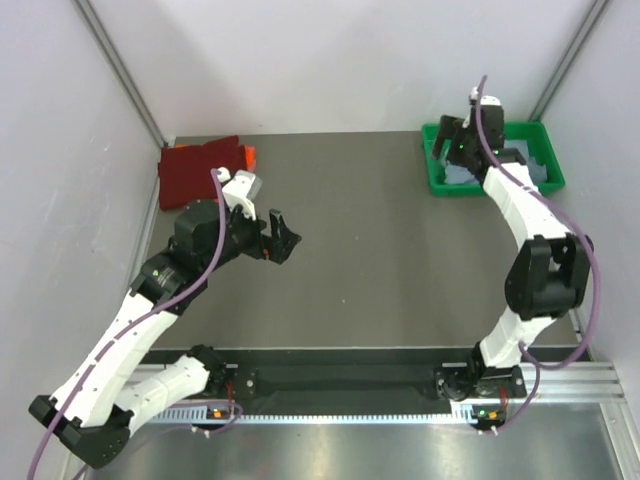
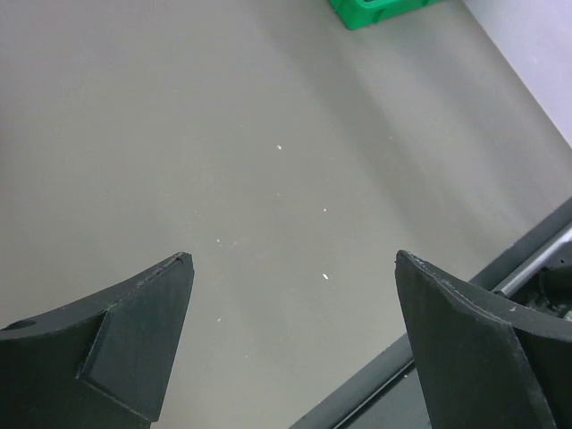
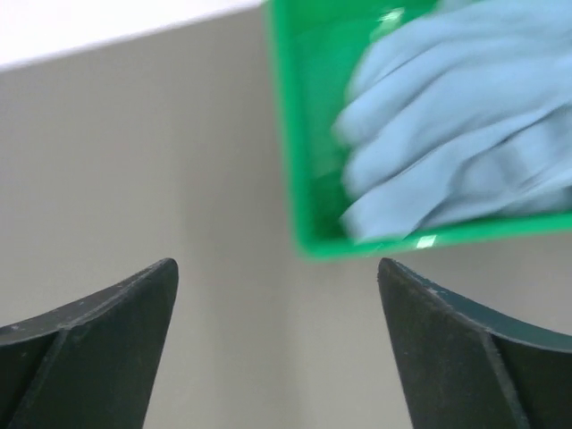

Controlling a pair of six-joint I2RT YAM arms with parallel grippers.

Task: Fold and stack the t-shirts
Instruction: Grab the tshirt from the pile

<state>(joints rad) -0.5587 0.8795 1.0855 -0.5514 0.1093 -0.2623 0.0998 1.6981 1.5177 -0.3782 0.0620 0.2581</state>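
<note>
A crumpled grey-blue t-shirt (image 3: 456,143) lies in the green tray (image 1: 545,170) at the back right; it also shows in the top view (image 1: 455,175). The folded dark red t-shirt (image 1: 195,170) lies at the back left, with the orange t-shirt (image 1: 250,156) peeking out at its right edge. My right gripper (image 1: 447,135) is open and empty, hovering at the tray's left side. In the right wrist view it (image 3: 277,268) is over the table beside the tray rim (image 3: 295,170). My left gripper (image 1: 283,238) is open and empty over the left-middle of the table.
Grey walls stand close on the left and right. The table's front rail (image 1: 330,380) runs between the arm bases. The left wrist view shows bare table and a corner of the green tray (image 2: 380,11).
</note>
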